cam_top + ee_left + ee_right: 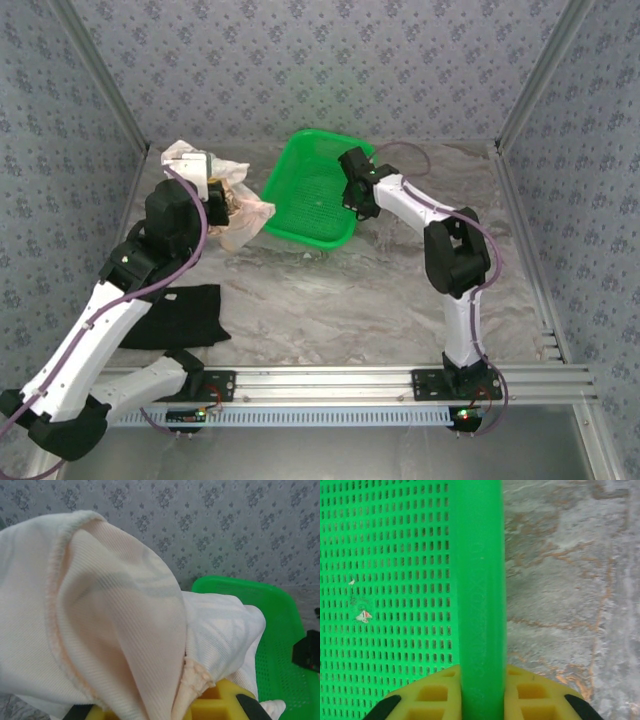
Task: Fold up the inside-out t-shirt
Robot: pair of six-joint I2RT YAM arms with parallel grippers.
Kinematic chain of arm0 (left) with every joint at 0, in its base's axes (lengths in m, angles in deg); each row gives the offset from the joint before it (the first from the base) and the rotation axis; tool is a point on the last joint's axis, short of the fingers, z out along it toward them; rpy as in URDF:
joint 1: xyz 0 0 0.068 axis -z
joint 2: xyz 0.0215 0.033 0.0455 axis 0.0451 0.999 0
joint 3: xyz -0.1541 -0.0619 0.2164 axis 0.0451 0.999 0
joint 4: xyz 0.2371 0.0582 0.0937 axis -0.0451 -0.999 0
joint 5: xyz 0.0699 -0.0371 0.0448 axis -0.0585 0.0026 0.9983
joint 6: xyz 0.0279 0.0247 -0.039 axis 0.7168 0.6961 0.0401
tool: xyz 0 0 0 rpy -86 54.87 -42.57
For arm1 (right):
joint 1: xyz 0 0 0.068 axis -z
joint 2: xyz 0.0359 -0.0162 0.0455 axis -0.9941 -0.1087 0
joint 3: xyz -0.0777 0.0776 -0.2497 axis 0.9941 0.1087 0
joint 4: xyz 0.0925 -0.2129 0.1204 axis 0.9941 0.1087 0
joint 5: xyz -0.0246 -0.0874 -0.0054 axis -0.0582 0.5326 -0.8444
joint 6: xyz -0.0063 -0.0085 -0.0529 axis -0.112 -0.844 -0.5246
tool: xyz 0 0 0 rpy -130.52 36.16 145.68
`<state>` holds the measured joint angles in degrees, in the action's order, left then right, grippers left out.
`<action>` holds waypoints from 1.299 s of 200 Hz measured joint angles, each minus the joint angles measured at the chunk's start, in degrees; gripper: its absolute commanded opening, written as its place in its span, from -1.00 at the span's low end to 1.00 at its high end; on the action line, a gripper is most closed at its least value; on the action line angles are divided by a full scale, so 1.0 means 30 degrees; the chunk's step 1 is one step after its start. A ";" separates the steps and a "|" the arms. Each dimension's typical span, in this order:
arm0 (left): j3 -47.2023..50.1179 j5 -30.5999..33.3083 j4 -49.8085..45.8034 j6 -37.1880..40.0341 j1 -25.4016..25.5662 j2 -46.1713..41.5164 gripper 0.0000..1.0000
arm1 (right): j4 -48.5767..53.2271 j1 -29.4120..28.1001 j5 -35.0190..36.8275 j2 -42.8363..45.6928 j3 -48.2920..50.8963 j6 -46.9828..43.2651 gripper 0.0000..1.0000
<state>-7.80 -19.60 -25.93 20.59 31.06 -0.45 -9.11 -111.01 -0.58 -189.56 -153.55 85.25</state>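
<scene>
1. Currently the left pincer is closed tight on a gathered fold of the inside-out t-shirt. In the left wrist view the cloth is nipped between the yellow pads and billows up over them, a stitched hem running down its left side.
2. From the top view, the t-shirt is a bunched heap held up well above the far left of the counter, with the left pincer buried in its middle. Its pale reverse faces outward, and some dark print shows in the folds.
3. The heap hangs in the air, by the left edge of the green basket as seen from the top. Whether the two touch cannot be told.
4. The green basket sits at the far middle of the counter, turned so that one corner points toward the arms.
5. The right pincer is at the basket's right rim. In the right wrist view the right pincer straddles the rim of the green basket, which runs straight up between its two yellow pads. The pads sit on either side of the rim, still part open.
6. Mesh floor lies to the left of that rim and bare marbled counter to the right.
7. A folded black garment lies flat at the near left, beside the left arm and well apart from the t-shirt.
</scene>
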 measured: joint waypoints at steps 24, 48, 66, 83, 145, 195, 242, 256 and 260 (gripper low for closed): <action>0.0357 -0.0015 -0.0321 -0.0073 0.0000 -0.0058 -1.00 | 0.0000 0.1290 -0.0255 0.0605 0.0576 -0.1064 -0.63; 0.0765 -0.0321 -0.0313 -0.0415 0.0000 -0.0066 -1.00 | 0.0291 0.3701 -0.1712 0.1523 0.1013 -0.4357 -0.55; 0.1049 -0.0750 -0.0299 -0.0962 0.0000 -0.0066 -1.00 | 0.1056 0.6018 -0.2849 0.1996 0.1035 -0.7417 -0.55; 0.1239 -0.1202 -0.0313 -0.1545 -0.0022 -0.0058 -1.00 | 0.2069 0.8255 -0.3300 0.2215 0.1027 -1.0040 -0.55; 0.1727 -0.3614 -0.0379 -0.3716 -0.0051 -0.0058 -1.00 | 0.4932 1.2269 0.0357 0.2208 0.0663 -1.4775 0.02; 0.3708 -0.4561 -0.0612 -0.5195 -0.0051 -0.0444 -1.00 | 0.7111 1.0841 0.4095 0.3359 -0.0889 -1.3070 0.65; 0.4728 -0.4277 -0.0678 -0.5829 -0.0095 -0.1501 -1.00 | 0.5836 0.4728 0.0306 0.6047 0.1078 -1.1482 0.72; 0.5020 -0.4182 -0.0670 -0.6025 -0.0095 -0.1639 -1.00 | 0.5676 0.4233 -0.0153 0.6033 0.1945 -1.1417 0.68; 0.5122 -0.4175 -0.0670 -0.6054 -0.0095 -0.1661 -1.00 | 0.5661 0.4233 -0.0204 0.5989 0.2273 -1.1417 0.66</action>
<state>7.57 -32.13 -27.94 2.43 30.78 -5.44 7.87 -98.31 -1.19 -171.59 -146.73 51.00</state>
